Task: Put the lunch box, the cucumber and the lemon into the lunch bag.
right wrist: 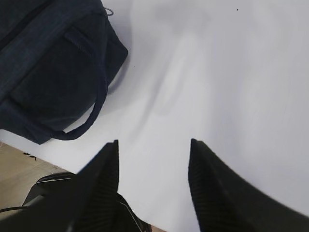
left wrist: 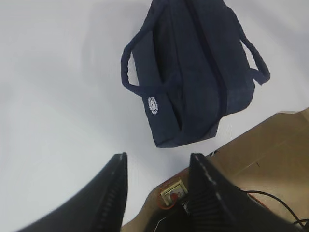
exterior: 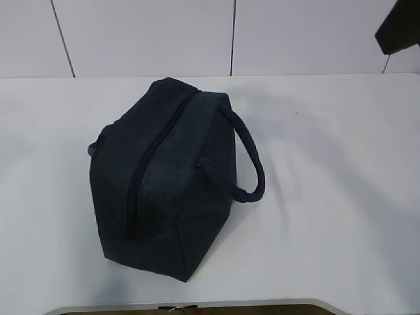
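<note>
Left claw [left wrist: 157,186] and right claw [right wrist: 153,176]: jaws about half open, empty, above the white counter [exterior: 328,164], touching nothing. Lunch bag [exterior: 161,177] zipped closed, resting mid-counter, apart from both.

We see bright, soft light on the white table [exterior: 341,197]. The lunch bag [exterior: 164,184] looks very dark, so its folds are hard to see. A faint gray shadow lies on the table right of the bag. Both wrist pictures look a bit blurry, most near the bottom edges.
</note>
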